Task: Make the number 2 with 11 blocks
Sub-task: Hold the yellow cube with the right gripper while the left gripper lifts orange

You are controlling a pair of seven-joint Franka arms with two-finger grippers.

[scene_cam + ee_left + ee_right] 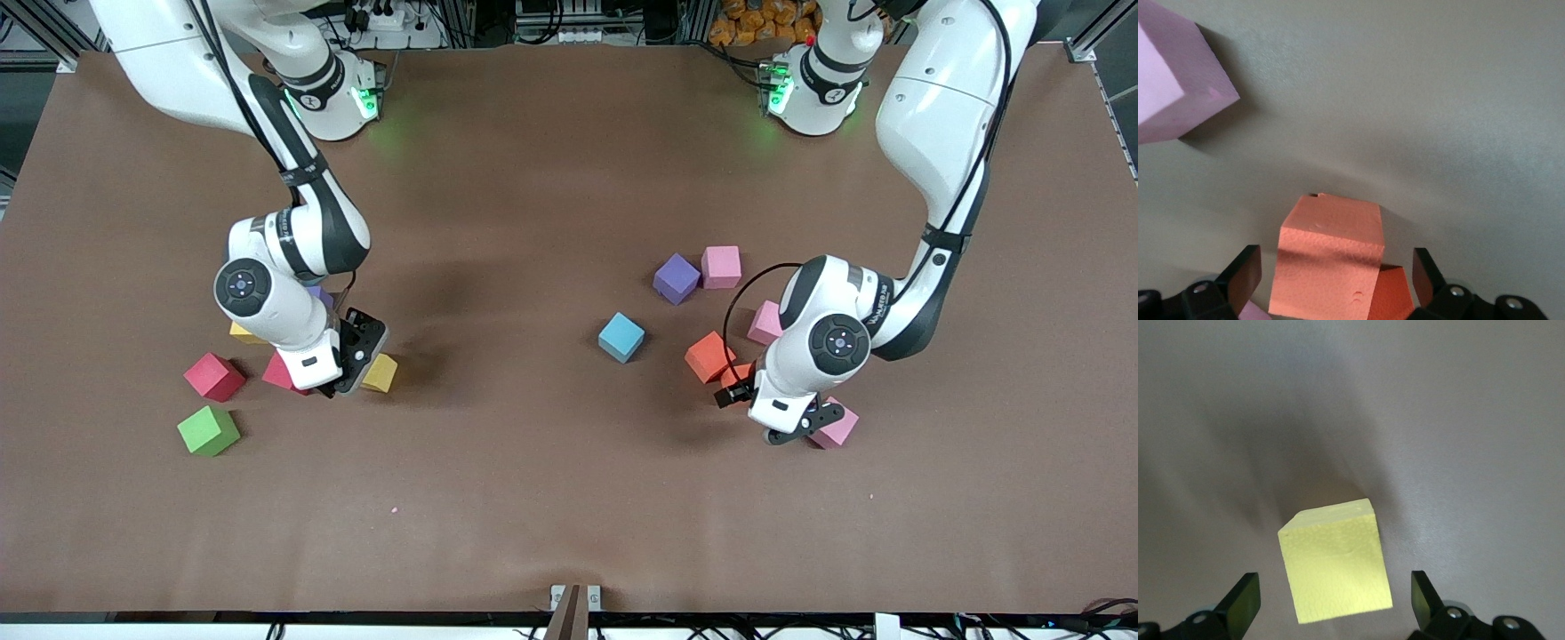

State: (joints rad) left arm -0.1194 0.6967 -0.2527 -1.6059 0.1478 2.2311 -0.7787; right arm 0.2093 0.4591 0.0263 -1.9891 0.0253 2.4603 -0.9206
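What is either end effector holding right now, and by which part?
Nothing held. Left end effector open above an orange block; right end effector open above a yellow block.

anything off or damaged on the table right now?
Nothing stands out. The blocks lie loose in two scattered clusters, no digit begun. Left gripper is open above an orange block; right gripper is open above a yellow block.

A robotics lab: aluminium framing (1080, 44) and cables (373, 18) edge the brown table (533, 498).
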